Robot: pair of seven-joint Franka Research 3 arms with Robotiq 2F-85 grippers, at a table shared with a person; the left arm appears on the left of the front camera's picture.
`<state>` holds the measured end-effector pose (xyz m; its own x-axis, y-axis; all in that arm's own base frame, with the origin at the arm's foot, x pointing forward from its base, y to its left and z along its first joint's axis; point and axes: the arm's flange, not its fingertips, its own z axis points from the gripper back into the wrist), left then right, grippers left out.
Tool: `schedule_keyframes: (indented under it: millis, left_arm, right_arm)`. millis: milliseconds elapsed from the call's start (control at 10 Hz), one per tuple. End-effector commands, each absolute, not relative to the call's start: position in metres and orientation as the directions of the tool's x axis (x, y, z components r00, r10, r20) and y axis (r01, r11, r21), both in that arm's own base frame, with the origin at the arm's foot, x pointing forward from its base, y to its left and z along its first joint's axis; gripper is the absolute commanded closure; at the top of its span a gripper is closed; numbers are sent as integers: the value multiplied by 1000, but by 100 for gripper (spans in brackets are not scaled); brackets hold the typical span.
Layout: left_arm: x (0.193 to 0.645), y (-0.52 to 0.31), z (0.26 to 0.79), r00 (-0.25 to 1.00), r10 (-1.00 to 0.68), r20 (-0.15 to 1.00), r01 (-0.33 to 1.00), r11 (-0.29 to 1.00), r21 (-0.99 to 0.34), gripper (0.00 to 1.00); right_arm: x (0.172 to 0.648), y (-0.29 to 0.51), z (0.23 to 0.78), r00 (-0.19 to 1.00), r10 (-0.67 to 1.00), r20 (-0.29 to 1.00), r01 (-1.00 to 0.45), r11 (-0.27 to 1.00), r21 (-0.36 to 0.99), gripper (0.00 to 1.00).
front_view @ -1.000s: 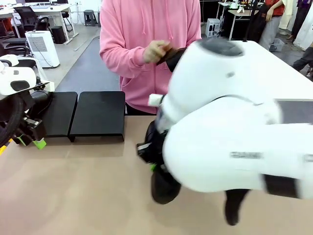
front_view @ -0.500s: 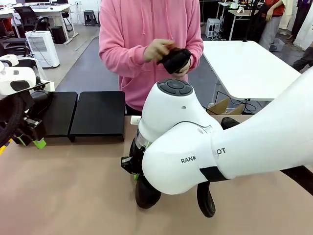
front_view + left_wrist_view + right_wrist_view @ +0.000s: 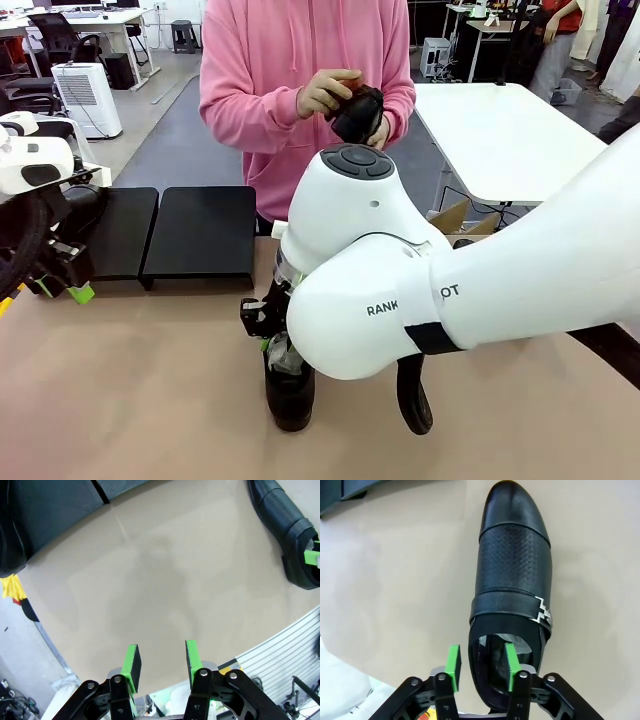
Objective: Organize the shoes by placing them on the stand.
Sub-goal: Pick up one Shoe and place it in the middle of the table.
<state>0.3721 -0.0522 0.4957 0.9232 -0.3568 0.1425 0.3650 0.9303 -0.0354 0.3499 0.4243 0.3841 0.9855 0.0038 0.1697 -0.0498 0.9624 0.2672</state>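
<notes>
Tan surface, open office behind. The stand sits far left: two black platforms side by side.

Right arm reaches across the middle. Right gripper points down at a black shoe lying flat near the centre of the surface, well apart from the stand. Its pads are apart, one outside the side wall and one inside the opening, straddling the collar without pinching it. Paper stuffing shows in the opening and a silver buckle on the strap.

The person in a pink hoodie at the far side holds a second shoe in their hands at chest height.

Left gripper is at the left edge near the stand, well above the surface, pads apart, nothing between.
</notes>
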Motion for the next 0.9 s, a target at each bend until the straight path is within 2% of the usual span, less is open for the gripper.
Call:
schedule_keyframes:
  millis: [0,300,400,500,800]
  left_arm:
    - [371,-51,495,923,-355,148,364,930,-43,51]
    - [371,-51,495,923,-355,148,364,930,-43,51]
    - [371,-51,495,923,-355,148,364,930,-43,51]
    - [371,-51,495,923,-355,148,364,930,-43,51]
    - [371,-51,495,923,-355,148,364,930,-43,51]
  right_arm:
    - [348,426,397,989,-23,149,-18,962,271,0]
    - [346,387,434,992,-103,72,72,937,343,0]
    - [347,367,434,992,-121,36,105,950,293,0]
    - [349,411,422,990,-82,114,41,945,326,0]
    - [349,411,422,990,-82,114,41,945,326,0]
